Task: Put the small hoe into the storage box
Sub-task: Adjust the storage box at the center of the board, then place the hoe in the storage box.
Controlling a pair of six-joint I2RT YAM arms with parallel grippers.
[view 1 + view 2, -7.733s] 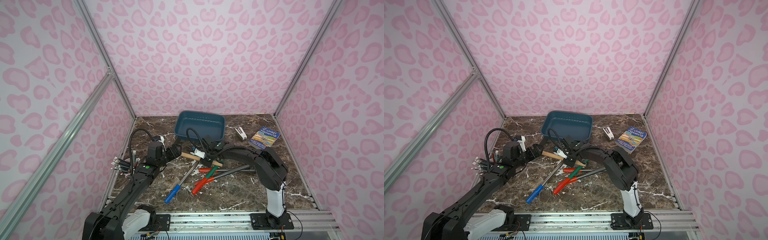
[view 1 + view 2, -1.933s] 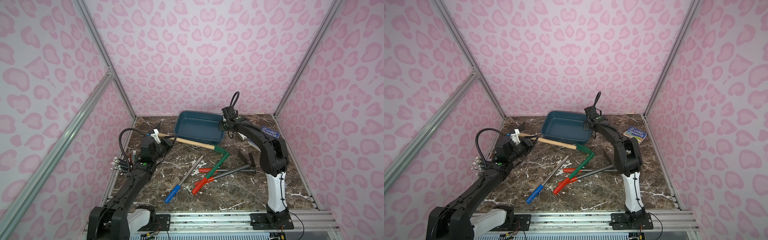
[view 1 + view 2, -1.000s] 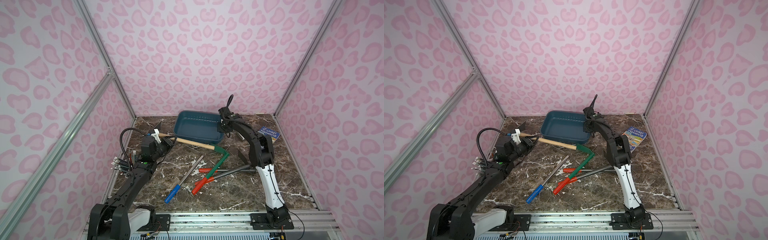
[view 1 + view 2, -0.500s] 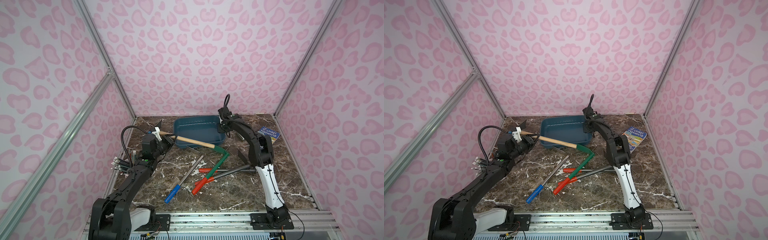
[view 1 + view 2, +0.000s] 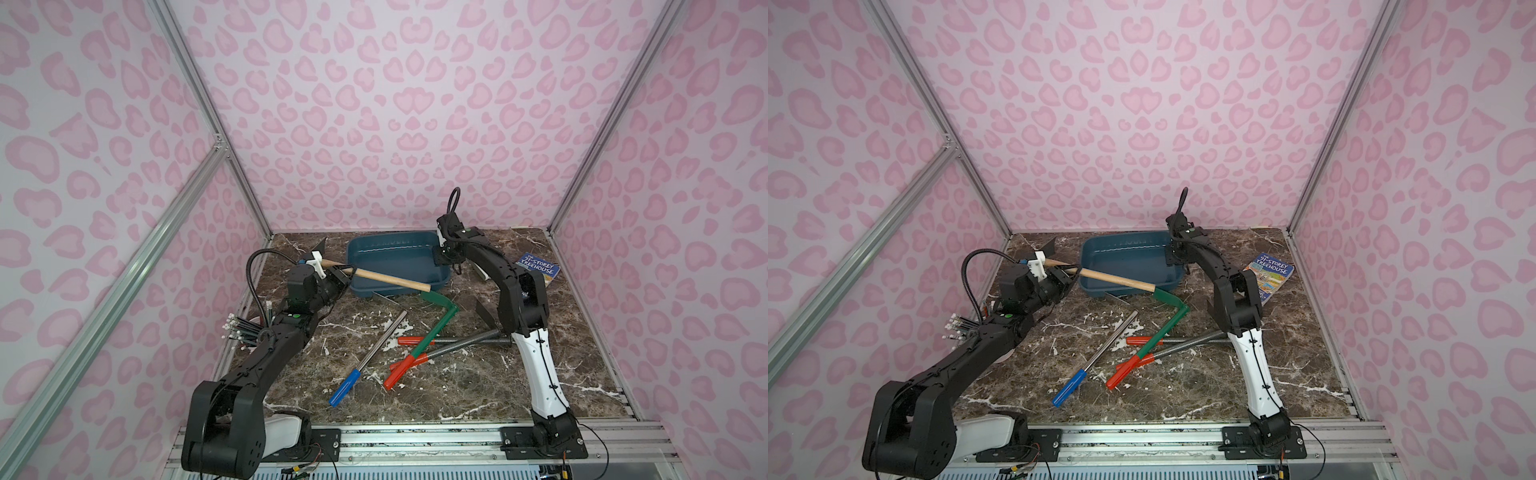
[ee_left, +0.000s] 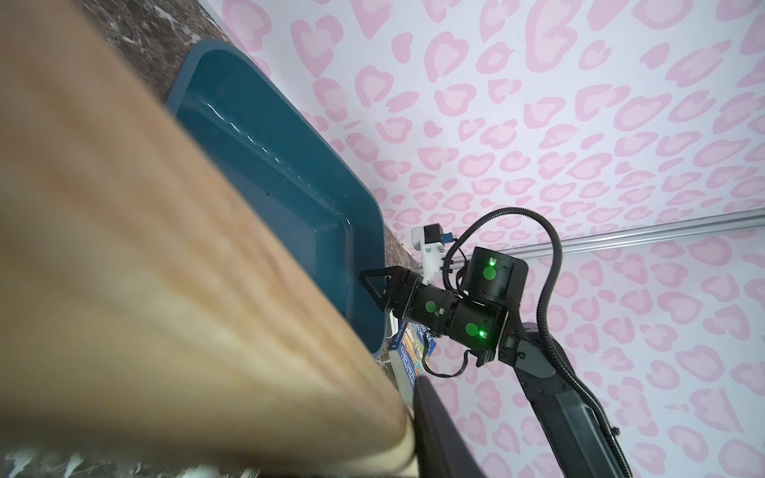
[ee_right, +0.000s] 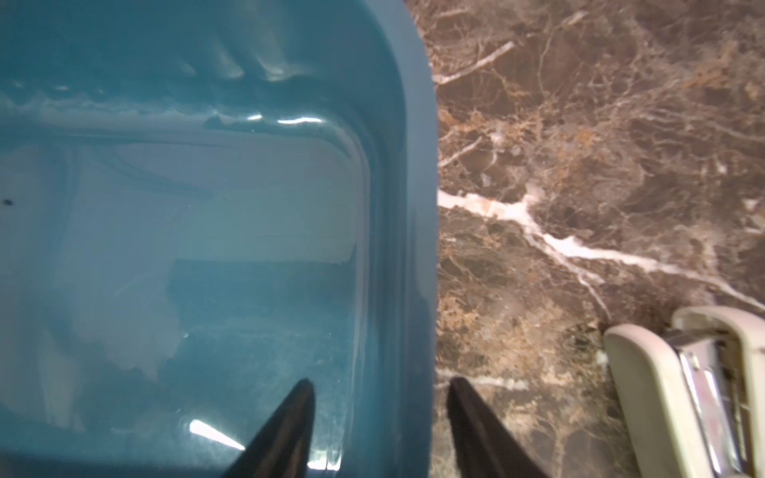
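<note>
The small hoe (image 5: 390,279) is gripped near the head end of its wooden handle by the left gripper (image 5: 343,275), whose fingers are clenched on the wood. The handle is held slanting across the near left corner of the storage box (image 5: 395,259); whether it touches the rim cannot be told. The dark head is outside the box, beside the left gripper, and a separate green tool is lying among 2 red-handled tools (image 5: 399,372) on the marble table (image 5: 457,395). The hoe is not inside the box. The right gripper (image 7: 378,414) is placed at the box's right rim. Its 2 fingers (image 7: 289,434) are seen spread apart (1 over the box floor, 1 over the table), with the rim between them and nothing clasped. A beige stapler (image 7: 645,393) is seen just beside that side of the box, and a book (image 5: 539,269) is seen further right.
</note>
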